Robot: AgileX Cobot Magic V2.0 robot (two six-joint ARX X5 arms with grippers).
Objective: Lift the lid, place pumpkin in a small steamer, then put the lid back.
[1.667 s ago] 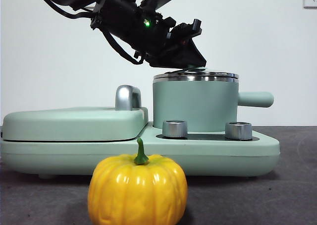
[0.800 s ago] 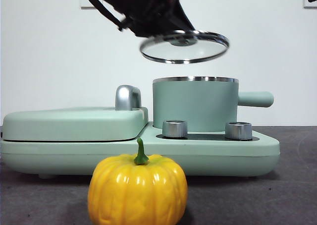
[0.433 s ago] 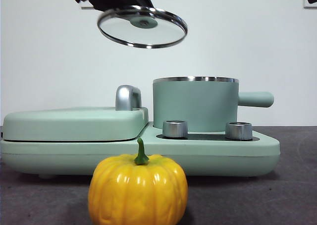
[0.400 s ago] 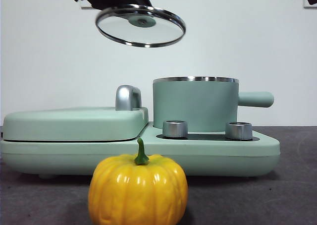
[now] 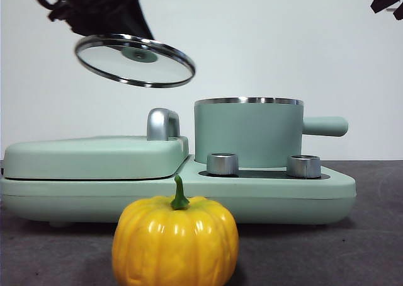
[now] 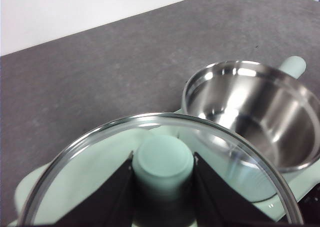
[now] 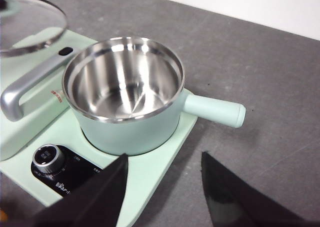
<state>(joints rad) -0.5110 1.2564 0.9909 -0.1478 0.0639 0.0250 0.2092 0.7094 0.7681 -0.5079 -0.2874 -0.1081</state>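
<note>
Left gripper point(image 6: 162, 187) clamped on the knob of the lid point(image 5: 135, 60), held tilted in the air above the griddle cover point(image 5: 94, 157), off to the side of the open steamer point(image 5: 249, 135). Right gripper point(image 7: 162, 187) apart, hovering empty near the steamer handle. Pumpkin point(image 5: 175, 242) upright on the tabletop point(image 5: 371, 235) in front of the cooker

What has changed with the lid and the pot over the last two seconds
The left tool, shut on the knob, lifted the lid off the small steamer and carried it up and sideways; it now hangs tilted over the griddle cover. The steamer stands open and empty. The pumpkin stayed put and the right tool sank a little.
</note>
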